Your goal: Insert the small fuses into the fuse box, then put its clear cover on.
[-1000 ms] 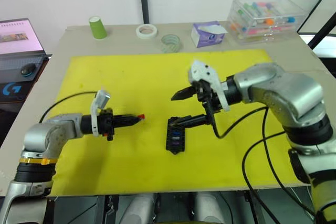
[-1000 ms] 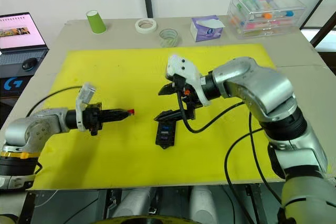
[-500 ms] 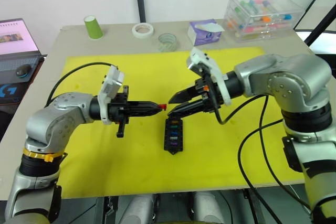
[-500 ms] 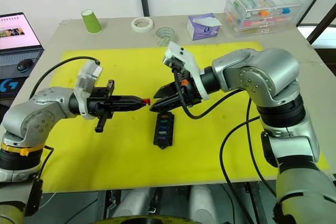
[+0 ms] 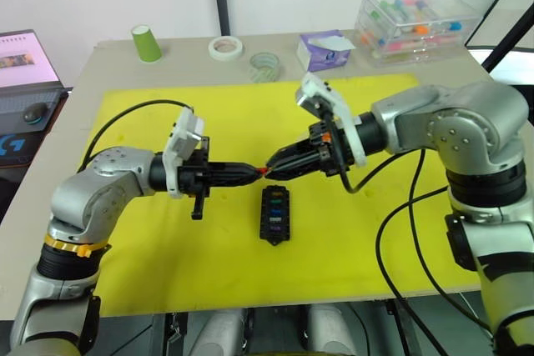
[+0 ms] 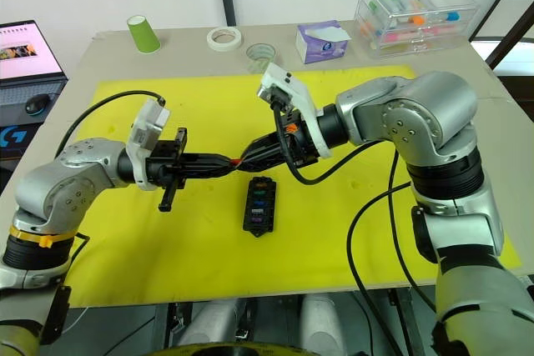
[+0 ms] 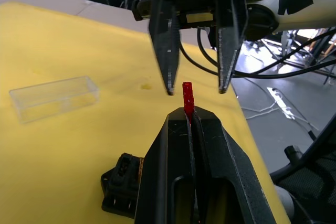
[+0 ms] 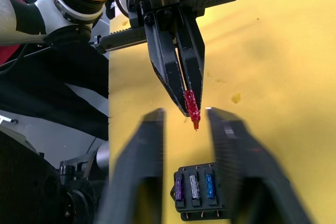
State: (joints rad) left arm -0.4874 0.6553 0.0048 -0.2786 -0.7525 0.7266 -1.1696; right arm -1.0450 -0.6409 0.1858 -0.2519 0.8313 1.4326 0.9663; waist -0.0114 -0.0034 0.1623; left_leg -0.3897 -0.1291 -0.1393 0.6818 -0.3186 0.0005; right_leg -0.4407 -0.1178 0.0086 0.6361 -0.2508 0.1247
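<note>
Landmark: fuse box (image 5: 274, 214), lying flat on the yellow mat (image 5: 125, 256), roughly mid-mat, toward its near edge.

- Left gripper (image 5: 260, 172): fingers pressed together, pinching a red fuse (image 7: 187, 100) at its lower end. Fuse sticks out past the fingertips. It sits above and just behind the fuse box, in the air, not touching the box.
- Right gripper (image 5: 271, 164): fingers spread, tips on either side of the red fuse. Left wrist view shows a gap on both sides between the fuse and each right finger, so no contact. Holding nothing.
- The two grippers meet tip to tip over the mat just behind the fuse box, left arm coming in from the box's left, right arm from its right.
- Fuse box contents: right wrist view shows purple, grey-clear and blue-teal fuses seated in one row. Head views show more coloured fuses in the row of slots (green and yellow-ish), exact count hard to tell.
- Clear cover (image 7: 54, 97): lying flat on the mat in the left wrist view, apart from the fuse box, untouched by either gripper. Can't tell its placement from the head views.

Behind the mat, far from the fuse box: green paper cup (image 5: 145, 42), white tape roll (image 5: 226, 47), clear tape roll (image 5: 265, 65), purple tissue pack (image 5: 326, 50), big clear case of coloured tubes (image 5: 417, 24). Laptop (image 5: 25, 60) off the table's left side.
</note>
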